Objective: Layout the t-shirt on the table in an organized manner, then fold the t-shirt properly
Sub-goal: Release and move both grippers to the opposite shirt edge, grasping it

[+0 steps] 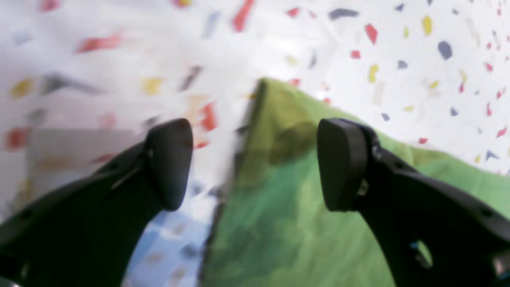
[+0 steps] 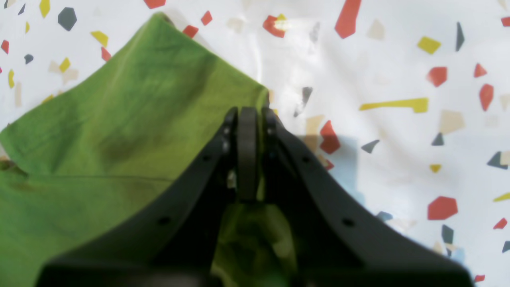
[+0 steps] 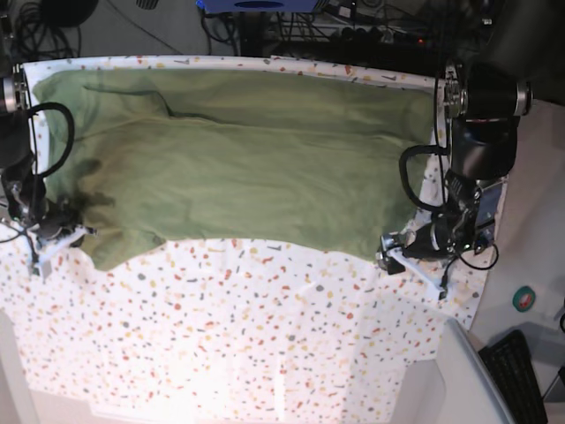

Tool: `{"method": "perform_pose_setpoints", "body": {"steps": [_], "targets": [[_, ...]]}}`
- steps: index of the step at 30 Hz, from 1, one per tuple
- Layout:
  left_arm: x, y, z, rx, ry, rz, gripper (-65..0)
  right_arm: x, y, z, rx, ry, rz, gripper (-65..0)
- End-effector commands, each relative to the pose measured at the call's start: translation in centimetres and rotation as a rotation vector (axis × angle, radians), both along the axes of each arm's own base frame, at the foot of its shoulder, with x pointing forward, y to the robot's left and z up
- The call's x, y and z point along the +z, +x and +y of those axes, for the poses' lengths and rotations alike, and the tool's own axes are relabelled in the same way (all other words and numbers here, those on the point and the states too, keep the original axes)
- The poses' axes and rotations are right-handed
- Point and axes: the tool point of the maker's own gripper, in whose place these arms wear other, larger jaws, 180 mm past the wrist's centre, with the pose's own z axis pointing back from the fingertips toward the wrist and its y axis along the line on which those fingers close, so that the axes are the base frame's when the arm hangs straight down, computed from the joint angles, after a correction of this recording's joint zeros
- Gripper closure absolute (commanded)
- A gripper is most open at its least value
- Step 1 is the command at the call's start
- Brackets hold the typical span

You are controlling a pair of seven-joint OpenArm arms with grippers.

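The olive-green t-shirt (image 3: 247,168) lies spread wide over the far half of the speckled table (image 3: 265,336), its near hem curving and uneven. My right gripper (image 3: 75,221) is at the shirt's left near corner. In the right wrist view it (image 2: 248,115) is shut on the shirt's (image 2: 119,119) edge, with green cloth bunched between the fingers. My left gripper (image 3: 388,253) is at the shirt's right near corner. In the left wrist view it (image 1: 257,163) is open, low over the table (image 1: 398,40), and the shirt's (image 1: 279,219) edge runs between the two fingers.
A plain grey-white bin (image 3: 459,380) sits beyond the cloth's front right corner. A dark keyboard (image 3: 523,367) and a small round teal object (image 3: 524,299) lie further right. Cables and equipment (image 3: 353,26) crowd the far edge.
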Motion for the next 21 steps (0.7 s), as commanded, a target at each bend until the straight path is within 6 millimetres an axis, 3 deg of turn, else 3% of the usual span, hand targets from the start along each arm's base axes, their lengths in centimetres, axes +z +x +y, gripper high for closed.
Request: {"method": "perform_pose_setpoints", "body": {"steps": [1,5,10,13,16,18,21], "targets": [[1.4,1.8,-0.5,-0.016,-0.001,-0.045,-46.1,1.3,1.2,-0.9,0.002,-0.014,-0.032,0.0],[-0.3,1.5,-2.5,-0.041,-0.007,-0.021,-44.3,1.3,1.3,-0.8,-0.001,-0.012,-0.035,0.0],[-1.6,0.5,-2.4,-0.019,-0.012,-0.015,-32.9,1.3,1.3,-0.8,0.001,-0.012,-0.034,0.0],[-2.0,0.0,-2.1,-0.014,-0.009,0.0,-21.2,1.3,1.3,-0.9,0.001,-0.014,-0.033,0.0],[-1.8,0.1,-1.9,-0.015,-0.006,-0.004,-1.2,1.3,1.3,-0.9,0.001,-0.014,-0.033,0.0],[-2.0,-0.1,-1.9,-0.019,-0.002,-0.001,0.0,1.4,1.3,-0.9,0.001,-0.015,-0.035,0.0],[-0.6,1.1,-2.3,-0.041,0.004,-0.05,0.0,2.3,2.2,-0.4,0.02,-0.015,-0.068,0.0]]}}
